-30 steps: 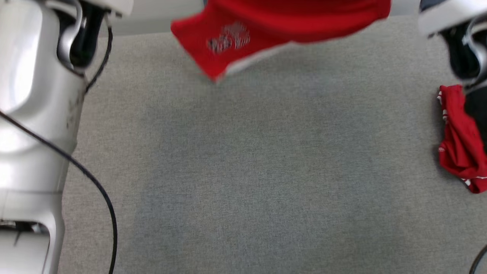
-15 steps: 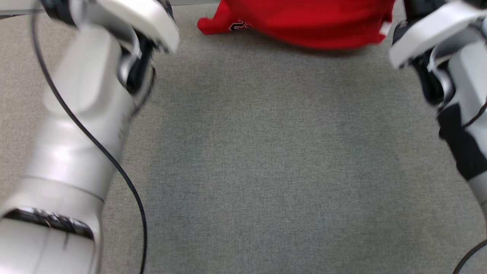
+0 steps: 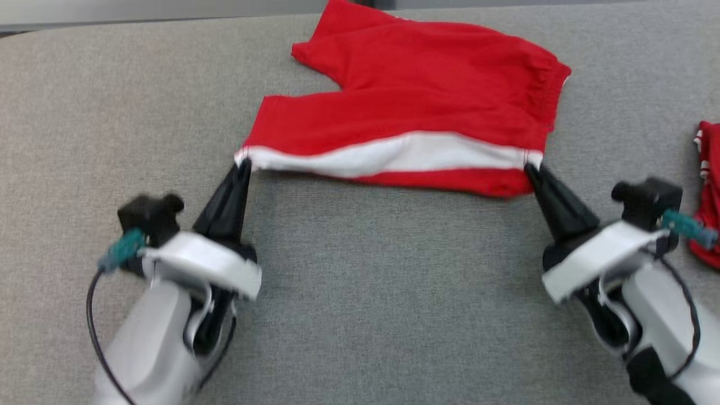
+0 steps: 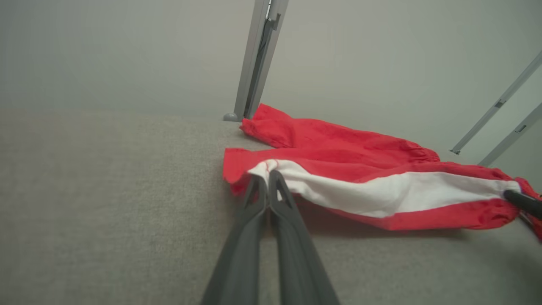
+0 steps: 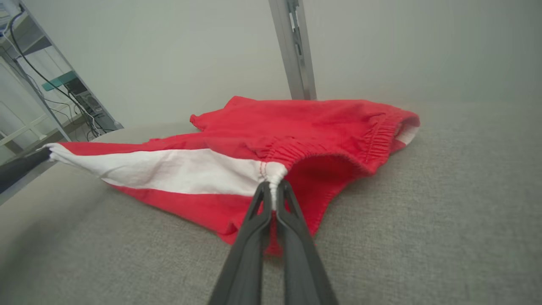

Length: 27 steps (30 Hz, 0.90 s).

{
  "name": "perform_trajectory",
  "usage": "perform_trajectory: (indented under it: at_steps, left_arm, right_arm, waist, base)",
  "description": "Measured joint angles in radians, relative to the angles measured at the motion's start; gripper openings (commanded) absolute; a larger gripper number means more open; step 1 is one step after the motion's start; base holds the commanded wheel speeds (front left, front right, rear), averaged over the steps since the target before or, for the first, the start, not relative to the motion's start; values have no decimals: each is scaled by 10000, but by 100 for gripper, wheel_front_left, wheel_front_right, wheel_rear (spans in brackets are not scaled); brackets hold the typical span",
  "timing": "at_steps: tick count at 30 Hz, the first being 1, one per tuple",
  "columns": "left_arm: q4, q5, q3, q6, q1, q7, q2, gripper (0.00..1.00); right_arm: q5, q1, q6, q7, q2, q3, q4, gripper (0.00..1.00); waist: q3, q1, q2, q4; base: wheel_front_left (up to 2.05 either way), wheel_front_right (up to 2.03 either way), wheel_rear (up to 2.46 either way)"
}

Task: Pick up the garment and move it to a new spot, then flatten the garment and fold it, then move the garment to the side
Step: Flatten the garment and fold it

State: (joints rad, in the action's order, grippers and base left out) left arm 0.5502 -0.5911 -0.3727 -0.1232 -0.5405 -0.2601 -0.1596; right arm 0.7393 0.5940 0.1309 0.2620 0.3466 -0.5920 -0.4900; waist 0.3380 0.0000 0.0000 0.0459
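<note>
The garment [image 3: 410, 95] is a pair of red shorts with a white side stripe, lying on the grey table [image 3: 360, 292] toward its far edge. My left gripper [image 3: 243, 165] is shut on the leg-hem end of the stripe [image 4: 266, 168]. My right gripper [image 3: 531, 169] is shut on the waistband end of the stripe [image 5: 273, 173]. The near edge is stretched between the two grippers and lifted slightly off the table, while the rest of the garment [image 5: 305, 123] rests on the cloth. Two leg openings point left in the head view.
Another red cloth [image 3: 707, 197] lies at the table's right edge, close to my right wrist. A metal post [image 4: 258, 59] stands behind the table's far edge, with slanted metal bars [image 4: 499, 106] to the right. A shelf with cables [image 5: 51, 97] stands off to the left.
The head camera has swung, so the whole picture has shifted. The garment, hanging in the air before, now lies spread on the table with both grippers low at its near edge.
</note>
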Motion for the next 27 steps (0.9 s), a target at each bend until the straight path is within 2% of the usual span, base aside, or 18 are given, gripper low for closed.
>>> perform_trajectory:
  at_steps: [6,11,19,27]
  left_arm:
    - [-1868,10,205,485,2758,48,-268,0]
    - [-3289,-153,159,1018,4295,838,-650,0]
    - [-5528,-288,-69,1864,6123,2188,-1118,0]
    - [-7206,-351,-196,2571,7128,3035,-1398,0]
  right_arm:
    - [-851,-2197,0,0,274,330,1233,0]
    - [-1319,-3631,0,12,265,779,1764,0]
    - [-1881,-5677,0,21,224,1751,2525,0]
    - [-2376,-7165,0,21,-253,2592,3407,0]
  waist:
    - [-475,0,0,-178]
    - [-961,0,0,-230]
    - [-1615,0,0,9]
    - [-1705,0,0,119]
  base:
    - [0,0,0]
    - [0,0,0]
    - [0,0,0]
    - [0,0,0]
